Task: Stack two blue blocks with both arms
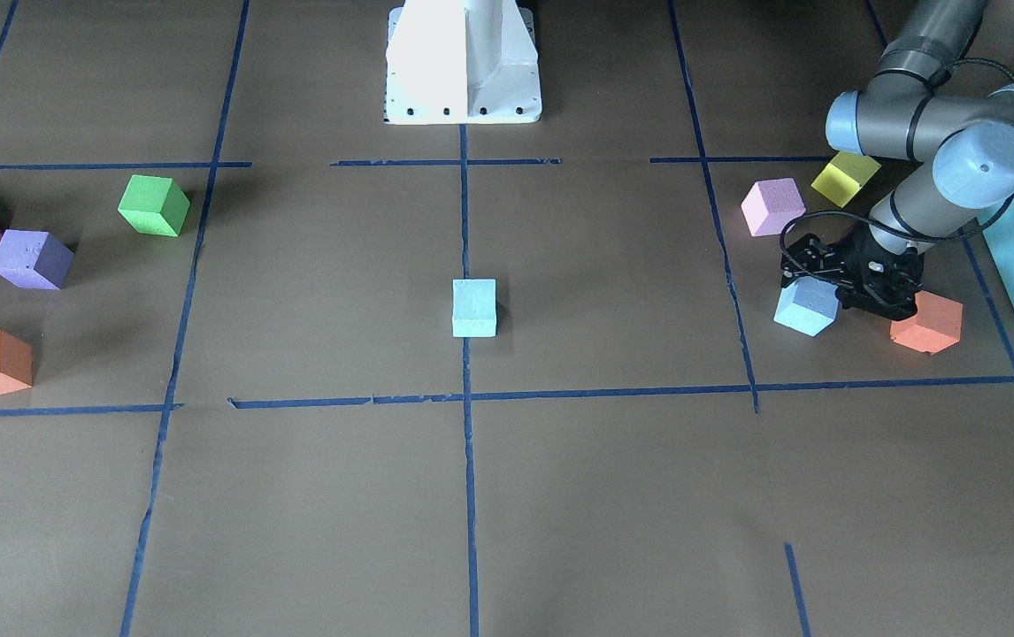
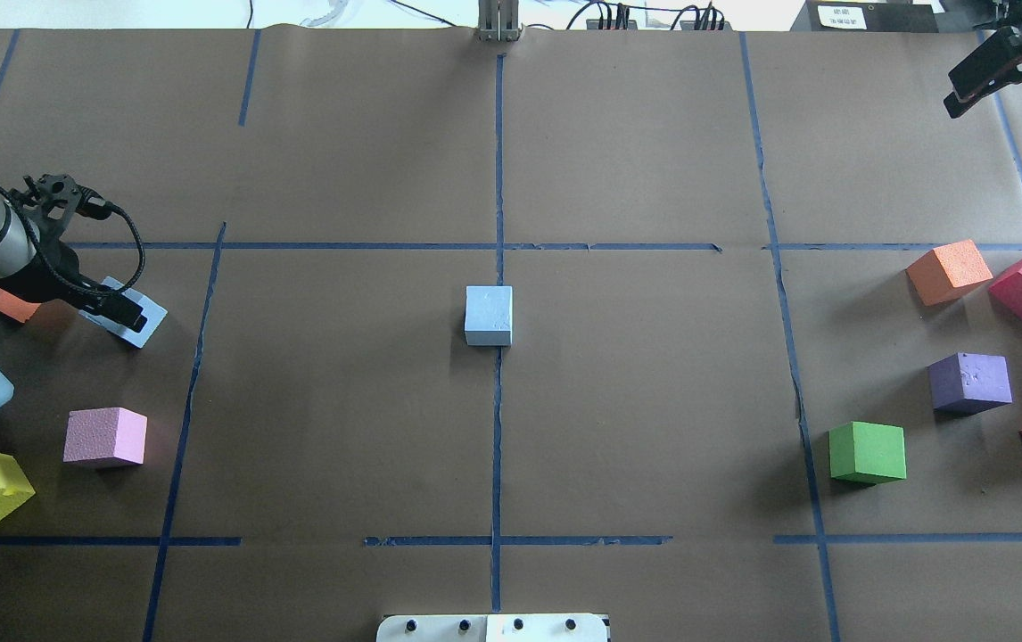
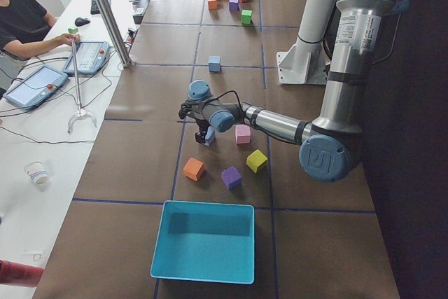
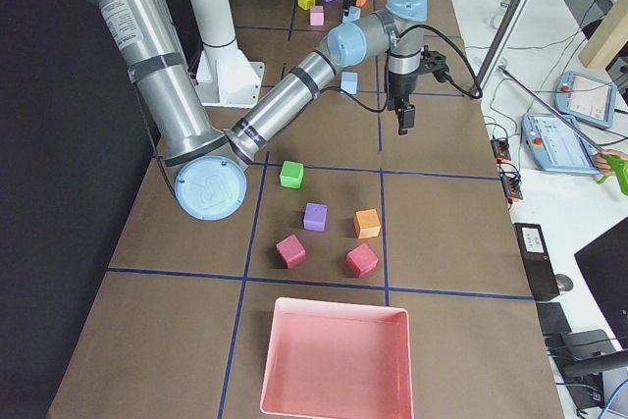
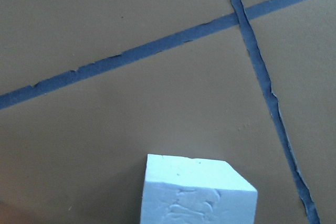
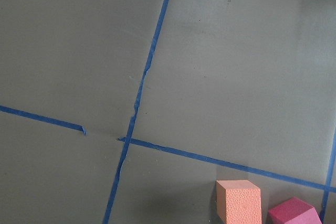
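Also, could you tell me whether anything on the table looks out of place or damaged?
Nothing serious. The blue tape grid is frayed and broken in places. One blue block sits squarely on the centre line; the other blue block, at the left gripper, is turned askew to the grid.

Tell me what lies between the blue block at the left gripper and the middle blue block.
Nothing visible. From the blue block at the left gripper to the middle blue block there is only bare paper with tape lines; the pink cube sits off that line.
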